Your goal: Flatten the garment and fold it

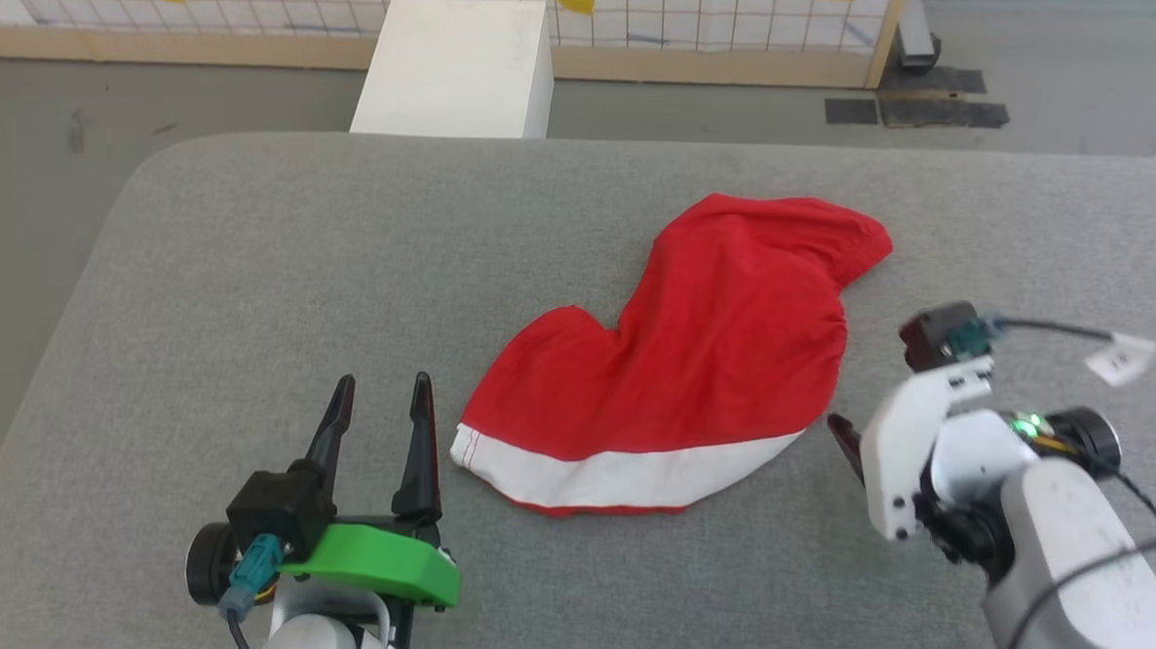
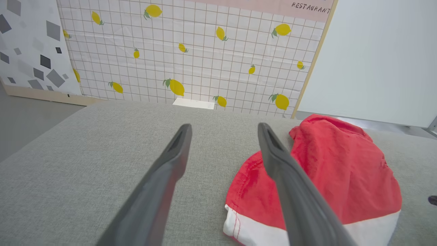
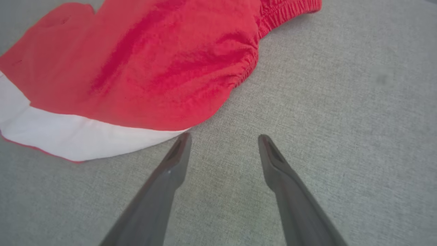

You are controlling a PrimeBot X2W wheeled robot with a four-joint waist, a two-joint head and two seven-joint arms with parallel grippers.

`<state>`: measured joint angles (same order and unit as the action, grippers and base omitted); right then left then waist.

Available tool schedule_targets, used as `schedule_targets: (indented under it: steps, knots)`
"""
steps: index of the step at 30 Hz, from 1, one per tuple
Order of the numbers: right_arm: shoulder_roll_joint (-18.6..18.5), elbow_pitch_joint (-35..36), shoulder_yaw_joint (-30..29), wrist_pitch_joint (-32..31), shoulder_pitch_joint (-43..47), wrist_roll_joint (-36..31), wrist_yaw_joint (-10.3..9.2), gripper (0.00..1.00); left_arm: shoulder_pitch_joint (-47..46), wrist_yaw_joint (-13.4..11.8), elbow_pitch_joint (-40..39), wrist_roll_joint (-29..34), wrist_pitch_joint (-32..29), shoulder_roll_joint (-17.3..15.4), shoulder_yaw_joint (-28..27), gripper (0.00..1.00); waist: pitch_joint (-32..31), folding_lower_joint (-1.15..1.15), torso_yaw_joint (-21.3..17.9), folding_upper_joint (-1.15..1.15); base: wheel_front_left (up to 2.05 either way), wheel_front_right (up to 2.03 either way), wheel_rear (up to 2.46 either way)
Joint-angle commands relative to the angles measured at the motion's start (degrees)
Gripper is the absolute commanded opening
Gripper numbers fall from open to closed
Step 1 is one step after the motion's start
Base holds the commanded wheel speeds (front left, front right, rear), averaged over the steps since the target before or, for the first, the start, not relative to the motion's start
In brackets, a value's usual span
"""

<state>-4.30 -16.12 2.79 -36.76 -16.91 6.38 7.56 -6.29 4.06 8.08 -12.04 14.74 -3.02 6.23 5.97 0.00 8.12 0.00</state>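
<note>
The garment point(image 1: 697, 358) lay in a crumpled, doubled-over heap near the middle of the grey padded bench point(image 1: 244, 281). Its white band point(image 1: 624, 474) was turned toward the robot and its gathered elastic waistband point(image 3: 286, 10) was bunched at the far right. The left gripper point(image 1: 383, 382) sat just beside the left corner of the white band with its fingers spread wide and nothing between them. The right gripper point(image 3: 223, 137) was likewise wide and empty, its tips over bare bench close to the right end of that band but not touching the cloth. Flattening looked not yet begun, and several things could have gone wrong from there. Because the shorts were folded over themselves, a pinch at the near edge might have caught two or more layers at once, so a pull would have dragged the whole bundle instead of opening it. A shallow bite on the thin, slippery fabric could have let it slide out mid-stretch. Fingers driven too low might have dug into the soft bench covering and snagged it. Uneven pulling by the two arms would likely have twisted the cloth and left the waistband bunched.
</note>
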Motion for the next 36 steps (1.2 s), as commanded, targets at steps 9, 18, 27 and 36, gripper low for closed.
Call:
schedule_targets:
  steps: [9, 18, 27, 36]
  knots:
    - [-0.04, -9.09, 3.46, -5.48, -9.17, -5.91, -0.08, 1.0, -2.11, -0.23, -0.34, -1.14, 0.26, 0.13, 0.57, 1.0, 4.64, 0.0, 3.7, 0.0, 0.0, 0.0, 0.0]
    - [0.24, -14.26, 6.81, -2.46, -10.68, -4.64, -0.08, 0.0, -2.82, -0.64, -0.33, -1.66, 0.26, 0.13, 0.58, 1.0, 5.83, 0.0, 3.38, 0.0, 0.0, 0.0, 0.0]
    - [-1.31, -7.65, 0.18, 4.84, -11.43, 0.27, -0.08, 0.0, -3.27, -0.36, 0.26, -1.22, 0.26, 0.13, 0.84, 1.0, 4.06, 0.0, 0.7, 0.0, 0.0, 0.0, 0.0]
    - [-2.89, 9.52, -11.34, -1.96, 3.78, -2.59, -0.08, 0.0, -2.31, -0.02, 0.56, -0.79, 0.26, 0.14, 0.52, 1.0, 2.25, 0.0, -1.15, 0.0, 0.0, 0.0, 0.0]
